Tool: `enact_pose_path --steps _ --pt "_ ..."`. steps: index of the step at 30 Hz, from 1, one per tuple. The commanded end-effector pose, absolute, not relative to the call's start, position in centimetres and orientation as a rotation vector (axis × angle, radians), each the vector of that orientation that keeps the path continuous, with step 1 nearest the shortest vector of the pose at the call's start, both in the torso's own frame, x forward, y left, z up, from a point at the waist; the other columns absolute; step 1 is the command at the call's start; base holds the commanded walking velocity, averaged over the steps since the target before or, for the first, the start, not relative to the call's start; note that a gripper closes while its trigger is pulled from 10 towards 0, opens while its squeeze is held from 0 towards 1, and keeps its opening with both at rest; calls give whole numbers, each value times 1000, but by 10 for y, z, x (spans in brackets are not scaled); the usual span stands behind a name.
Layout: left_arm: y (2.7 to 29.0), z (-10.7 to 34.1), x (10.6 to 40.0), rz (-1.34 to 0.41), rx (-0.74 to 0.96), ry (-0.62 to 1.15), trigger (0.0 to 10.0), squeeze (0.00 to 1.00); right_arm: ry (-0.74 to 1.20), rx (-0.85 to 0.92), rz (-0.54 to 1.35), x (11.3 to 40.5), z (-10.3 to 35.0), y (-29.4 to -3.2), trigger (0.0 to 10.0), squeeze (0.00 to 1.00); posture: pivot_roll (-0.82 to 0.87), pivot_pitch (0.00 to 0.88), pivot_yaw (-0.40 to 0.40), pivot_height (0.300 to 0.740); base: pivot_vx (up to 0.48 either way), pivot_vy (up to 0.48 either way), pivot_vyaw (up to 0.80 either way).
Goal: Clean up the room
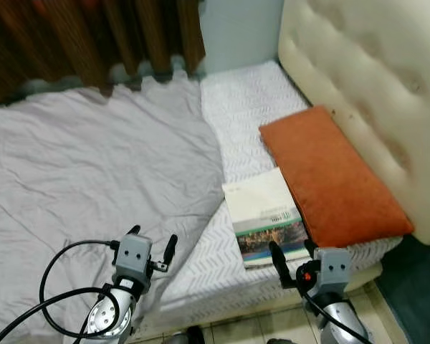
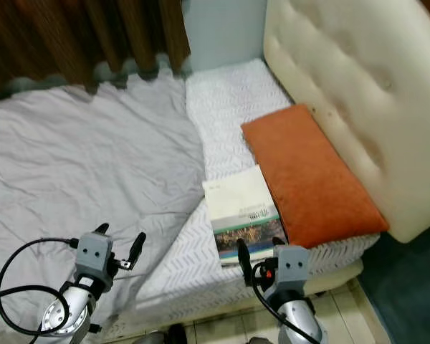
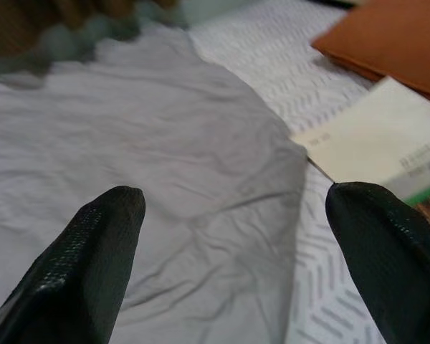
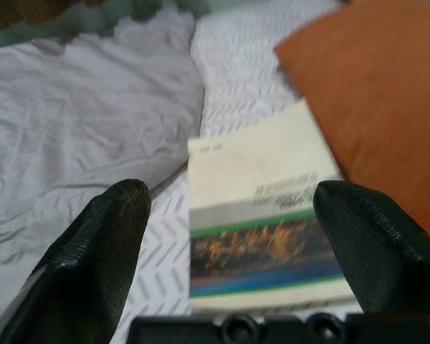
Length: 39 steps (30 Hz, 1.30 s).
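Meanwhile, book (image 1: 264, 216): flat on bed (image 1: 244, 107), beside orange pillow (image 1: 330, 175).
Right gripper (image 1: 292, 256): fingers wide, near book.
Left gripper (image 1: 152, 242): fingers wide, over grey sheet (image 1: 93, 158).

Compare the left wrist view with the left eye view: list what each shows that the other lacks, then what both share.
Left wrist alone: a close look between the left gripper's open fingers, hovering above the bed.

Left eye alone: the cream headboard, floor tiles, and the right gripper, open, near the book's front edge.

Both: the brown curtain, grey sheet, white patterned mattress, book and orange pillow.
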<state>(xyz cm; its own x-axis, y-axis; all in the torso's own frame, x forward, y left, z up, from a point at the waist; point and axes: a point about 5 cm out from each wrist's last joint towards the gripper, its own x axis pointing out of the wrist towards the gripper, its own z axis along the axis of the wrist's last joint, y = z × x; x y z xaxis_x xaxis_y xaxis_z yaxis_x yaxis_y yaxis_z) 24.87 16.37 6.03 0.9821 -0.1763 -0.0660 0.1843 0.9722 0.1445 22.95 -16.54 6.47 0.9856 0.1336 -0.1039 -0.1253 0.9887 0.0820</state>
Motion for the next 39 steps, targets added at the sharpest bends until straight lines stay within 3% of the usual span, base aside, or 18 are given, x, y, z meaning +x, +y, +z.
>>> enact_pose_path --steps 1,14,27,33,39 --pt "169 64 248 -154 137 53 10000 0 101 47 102 229 67 -172 10000 0 -110 41 76 740 0 0 0" --pt "151 73 277 -202 142 52 10000 0 57 18 88 253 79 -176 10000 0 -137 6 89 740 0 90 0" --pt "142 70 281 -249 104 61 10000 0 66 3 107 251 77 -172 10000 0 -151 43 92 740 331 -343 0" --pt "145 62 274 -194 3 87 10000 0 115 -12 152 242 72 -171 10000 0 -158 78 57 740 421 -144 0" --pt "149 50 247 -159 -48 109 10000 0 190 -35 143 219 65 -191 10000 0 -163 91 -18 740 240 0 0"
